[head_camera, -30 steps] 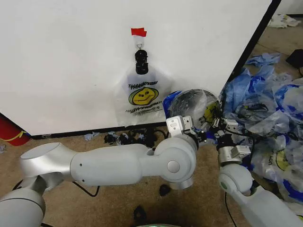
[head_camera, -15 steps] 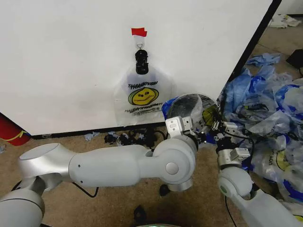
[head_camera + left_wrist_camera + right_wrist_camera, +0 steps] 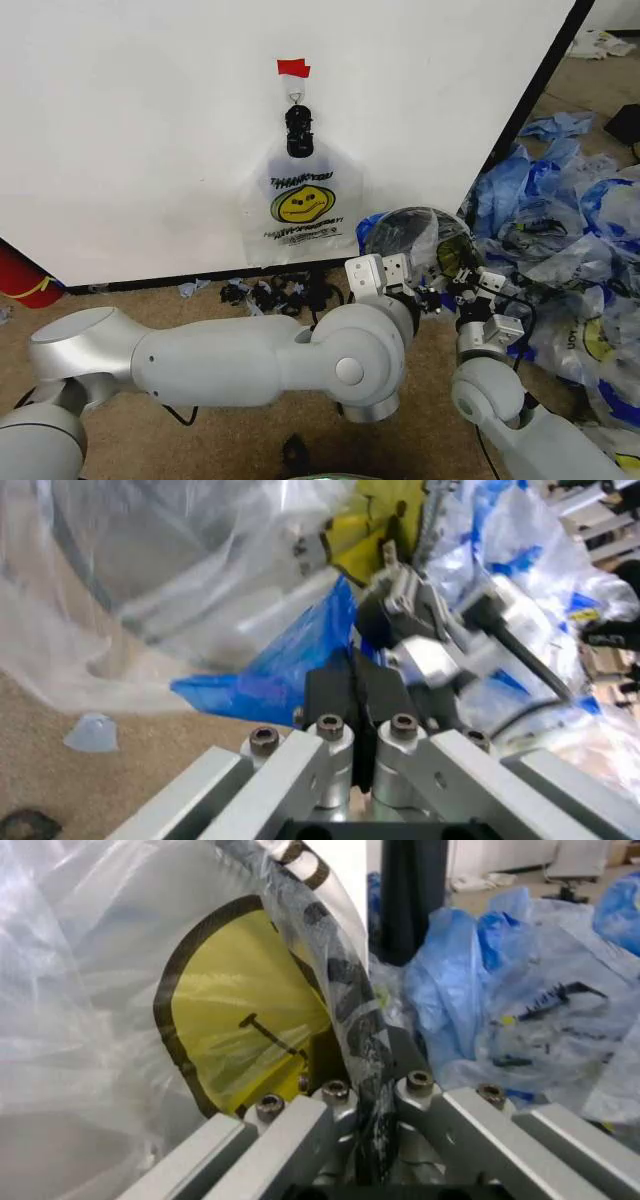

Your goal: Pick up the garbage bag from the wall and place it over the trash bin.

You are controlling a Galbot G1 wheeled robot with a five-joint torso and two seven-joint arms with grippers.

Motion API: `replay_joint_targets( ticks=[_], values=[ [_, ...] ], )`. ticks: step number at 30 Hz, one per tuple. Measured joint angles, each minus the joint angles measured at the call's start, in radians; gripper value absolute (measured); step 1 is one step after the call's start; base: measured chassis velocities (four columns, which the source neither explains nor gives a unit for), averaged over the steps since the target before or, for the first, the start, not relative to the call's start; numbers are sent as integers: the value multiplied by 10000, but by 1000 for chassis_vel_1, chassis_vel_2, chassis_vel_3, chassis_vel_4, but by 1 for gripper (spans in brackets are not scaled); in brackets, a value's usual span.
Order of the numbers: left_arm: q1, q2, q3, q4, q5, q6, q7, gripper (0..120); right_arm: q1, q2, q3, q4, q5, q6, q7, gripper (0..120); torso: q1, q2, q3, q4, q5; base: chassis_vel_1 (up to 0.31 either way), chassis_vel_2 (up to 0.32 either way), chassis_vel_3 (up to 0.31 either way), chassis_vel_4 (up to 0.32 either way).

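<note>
We have a bag (image 3: 425, 232) pulled over the bin (image 3: 400, 235), right of the wall (image 3: 150, 120). Our left gripper (image 3: 352, 694) pinches its blue handle; our right gripper (image 3: 365, 1065) pinches its side. Letting go is left.

A staged test area in an indoor workspace: a freestanding white wall (image 3: 150, 130) panel with a black base strip stands on brown carpet (image 3: 200, 300), a heap of bluish plastic bags (image 3: 570, 240) lies on the floor beside it, and office furniture (image 3: 575, 866) shows beyond.
</note>
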Motion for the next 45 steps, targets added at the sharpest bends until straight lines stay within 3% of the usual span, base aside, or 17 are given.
replay_joint_targets(
  ticks=[5, 12, 25, 45],
  values=[
    [264, 297, 18, -531, -38, -6, 252, 0, 101, 44, 35, 108, 636, -159, 578, 0, 0, 0, 0, 0, 0, 0, 0, 0, 0],
    [739, 493, 5, -644, 154, 28, 376, 0, 195, 74, 158, 565, 1791, -307, 1061, 0, 0, 0, 0, 0, 0, 0, 0, 0, 0],
    [1679, 749, -98, -578, 837, 203, 488, 0, -120, -830, 896, 1762, 3586, -475, 1761, 0, 0, 0, 0, -1, 0, 0, 0, 0, 0],
    [2912, 961, -468, -306, 1684, 398, 711, 0, -710, -1920, 1286, 2613, 4251, -627, 2202, 0, 0, 1, 0, 0, 1, 0, 0, 0, 0]
  ],
)
